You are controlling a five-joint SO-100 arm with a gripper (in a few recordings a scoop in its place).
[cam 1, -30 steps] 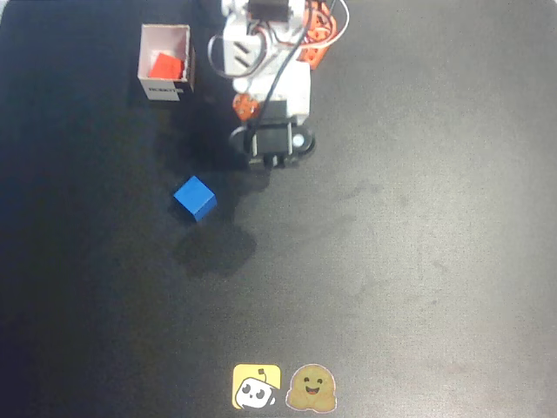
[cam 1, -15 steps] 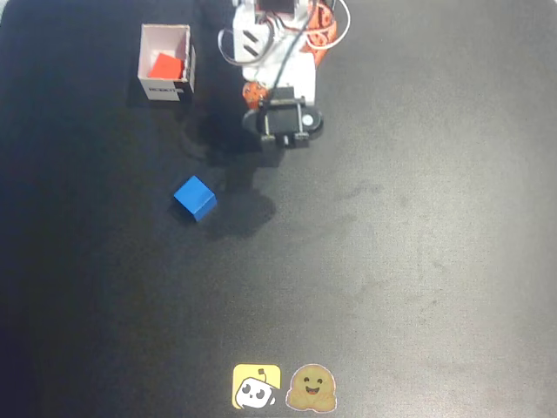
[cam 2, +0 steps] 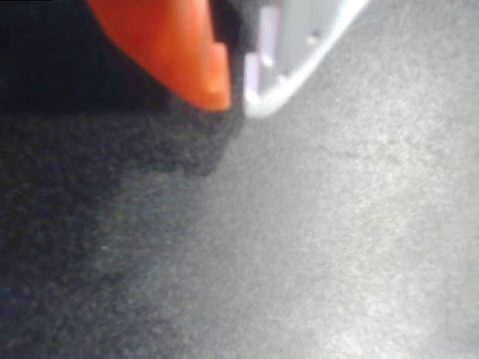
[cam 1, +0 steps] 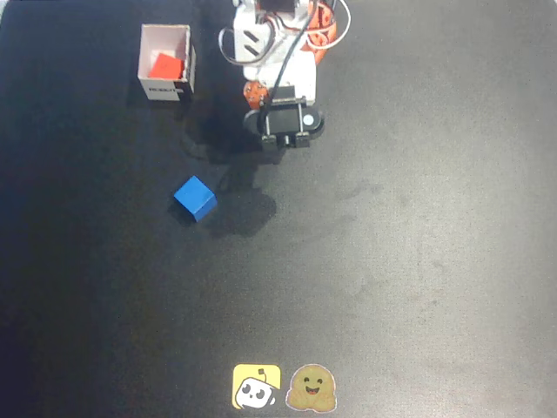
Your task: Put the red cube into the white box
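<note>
Near the table's point(cam 1: 418, 261) far left corner, the red cube point(cam 1: 163, 65) rests inside the white box point(cam 1: 164, 90); the gripper point(cam 2: 238, 96), fingers together and empty, sits right of it.

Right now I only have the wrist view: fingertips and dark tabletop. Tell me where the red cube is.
Observer: The red cube lies inside the white box, near the top left of the overhead view.
Operator: Give me the gripper's position relative to that box.
Observer: In the overhead view the gripper sits to the right of the box and a little lower, well apart from it.
Operator: Report anything loose nearby.
Observer: A blue cube stands alone, below the box and to the lower left of the gripper in that view.
</note>
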